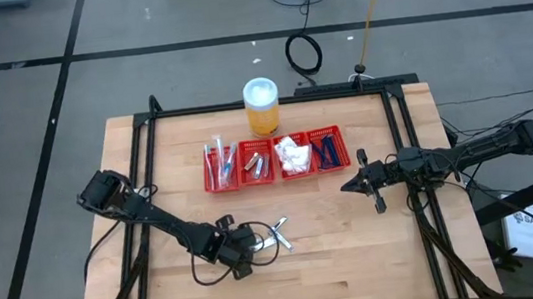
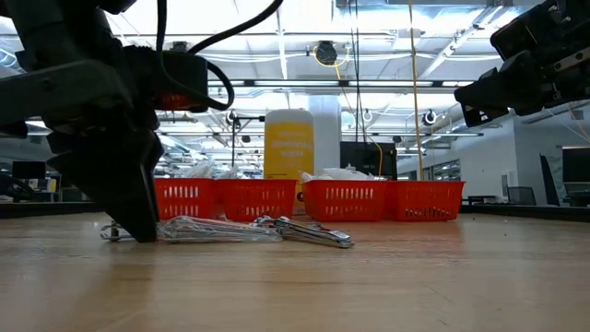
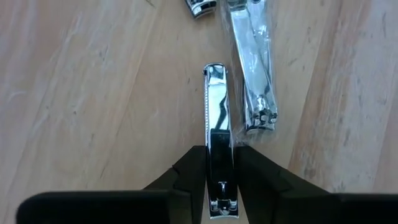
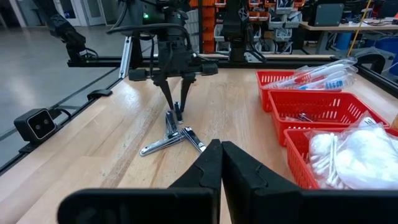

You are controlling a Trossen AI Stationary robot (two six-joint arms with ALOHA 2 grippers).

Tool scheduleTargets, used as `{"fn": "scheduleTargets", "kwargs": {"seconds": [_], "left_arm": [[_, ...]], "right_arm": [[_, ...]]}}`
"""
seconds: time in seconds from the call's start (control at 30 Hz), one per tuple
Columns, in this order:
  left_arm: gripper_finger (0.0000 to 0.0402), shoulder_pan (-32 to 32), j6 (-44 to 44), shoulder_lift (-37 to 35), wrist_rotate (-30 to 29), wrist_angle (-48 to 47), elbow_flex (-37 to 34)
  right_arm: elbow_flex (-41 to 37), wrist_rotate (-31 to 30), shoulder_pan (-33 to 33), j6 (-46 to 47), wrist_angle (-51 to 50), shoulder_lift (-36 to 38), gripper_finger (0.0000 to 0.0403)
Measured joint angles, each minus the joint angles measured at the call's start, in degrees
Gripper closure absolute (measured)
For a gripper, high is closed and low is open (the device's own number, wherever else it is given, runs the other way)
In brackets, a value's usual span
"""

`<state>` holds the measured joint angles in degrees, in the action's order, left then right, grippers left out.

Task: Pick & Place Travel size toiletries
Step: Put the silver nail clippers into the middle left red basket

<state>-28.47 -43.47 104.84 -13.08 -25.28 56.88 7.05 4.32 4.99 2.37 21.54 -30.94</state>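
Nail clipper [image 3: 217,143] between your left gripper [image 3: 219,180] fingers, on table [image 1: 358,250].
Your fingers clamp it; two clippers beside. Right gripper [image 1: 359,183] pinched empty, near red tray [image 1: 276,158].

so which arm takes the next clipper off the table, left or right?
Left. Its gripper is down on the wood, fingers either side of one nail clipper, the others lying right beside it. The right gripper hangs shut near the red tray, well away.
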Motion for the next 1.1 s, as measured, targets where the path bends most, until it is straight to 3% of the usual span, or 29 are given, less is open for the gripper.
{"fn": "scheduleTargets", "kwargs": {"seconds": [0.3, 0.67, 1.1], "left_arm": [[0.0371, 1.27, 0.60, 0.02, -0.66, -0.04, 0.00], [0.0368, 3.56, 2.26, 0.20, -2.01, -0.27, 1.48], [0.0369, 4.11, 3.07, -4.43, -4.72, 0.12, 1.62]], "right_arm": [[0.01, 0.00, -0.01, 0.01, 0.00, 0.00, 0.0403], [0.02, 0.00, 0.00, 0.55, -0.01, 0.00, 0.0403], [0.02, -0.12, 0.00, 0.61, -0.15, -0.26, 0.0403]]}}
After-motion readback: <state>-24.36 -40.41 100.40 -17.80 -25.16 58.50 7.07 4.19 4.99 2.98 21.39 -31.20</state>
